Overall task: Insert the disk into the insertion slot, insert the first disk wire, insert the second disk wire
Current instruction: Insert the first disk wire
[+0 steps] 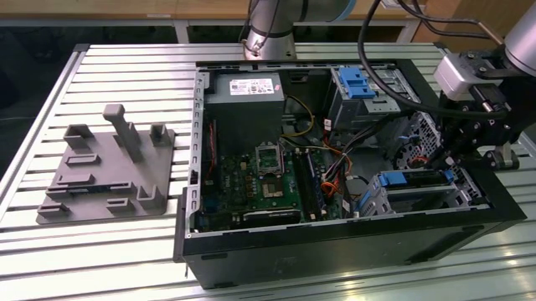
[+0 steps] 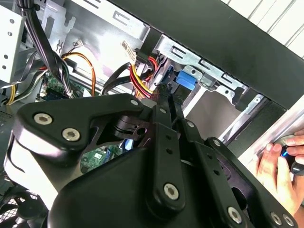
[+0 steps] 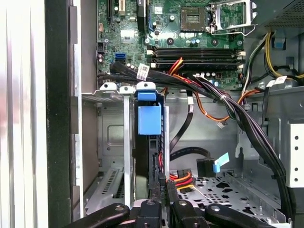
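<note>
The slatted desk (image 1: 125, 251) carries the open computer case (image 1: 335, 241). At one end of the case sits the power-supply box (image 1: 243, 106). The print on its white sticker (image 1: 253, 86) is too small to read. In the case's corner away from that box, the insertion slot (image 1: 473, 191) already holds the disk (image 3: 149, 118) with its blue caddy seated, so the first step looks done. Inside the case, just at the disk's edge, the end effector (image 3: 165, 187) is closed, with something most likely pinched. A black connector (image 3: 206, 166) and red-yellow wires (image 3: 183, 178) appear unplugged, so both wire steps seem left.
</note>
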`<state>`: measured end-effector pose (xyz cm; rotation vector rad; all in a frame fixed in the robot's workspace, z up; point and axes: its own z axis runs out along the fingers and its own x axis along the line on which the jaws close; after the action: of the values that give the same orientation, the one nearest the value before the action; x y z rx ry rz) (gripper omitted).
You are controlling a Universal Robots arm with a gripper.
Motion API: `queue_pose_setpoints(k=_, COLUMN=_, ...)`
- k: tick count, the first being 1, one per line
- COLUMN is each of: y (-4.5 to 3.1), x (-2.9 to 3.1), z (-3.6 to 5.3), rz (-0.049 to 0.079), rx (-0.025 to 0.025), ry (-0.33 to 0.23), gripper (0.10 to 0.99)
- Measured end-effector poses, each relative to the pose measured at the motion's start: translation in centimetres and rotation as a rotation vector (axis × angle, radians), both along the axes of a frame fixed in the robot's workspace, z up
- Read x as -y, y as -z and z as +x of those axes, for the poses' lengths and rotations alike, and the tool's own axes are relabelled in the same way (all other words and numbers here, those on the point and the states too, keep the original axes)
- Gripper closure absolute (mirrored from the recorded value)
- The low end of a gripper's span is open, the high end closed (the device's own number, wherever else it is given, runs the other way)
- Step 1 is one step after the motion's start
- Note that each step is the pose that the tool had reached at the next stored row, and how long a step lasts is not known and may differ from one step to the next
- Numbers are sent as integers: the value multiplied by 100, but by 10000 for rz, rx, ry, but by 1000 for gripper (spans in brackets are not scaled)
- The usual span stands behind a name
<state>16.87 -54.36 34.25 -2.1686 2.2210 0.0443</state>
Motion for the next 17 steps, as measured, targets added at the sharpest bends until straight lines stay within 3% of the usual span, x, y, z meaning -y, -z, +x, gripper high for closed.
queue_pose_setpoints(k=7, y=16, x=4, z=-7, rz=-44, rx=-27, ry=1, gripper=922)
queue_pose_setpoints(k=13, y=24, x=7, z=-5, rz=-75, rx=-85, ry=0, gripper=922)
queue_pose_setpoints(k=17, y=26, x=7, z=1, rz=-78, rx=-91, ry=0, gripper=922)
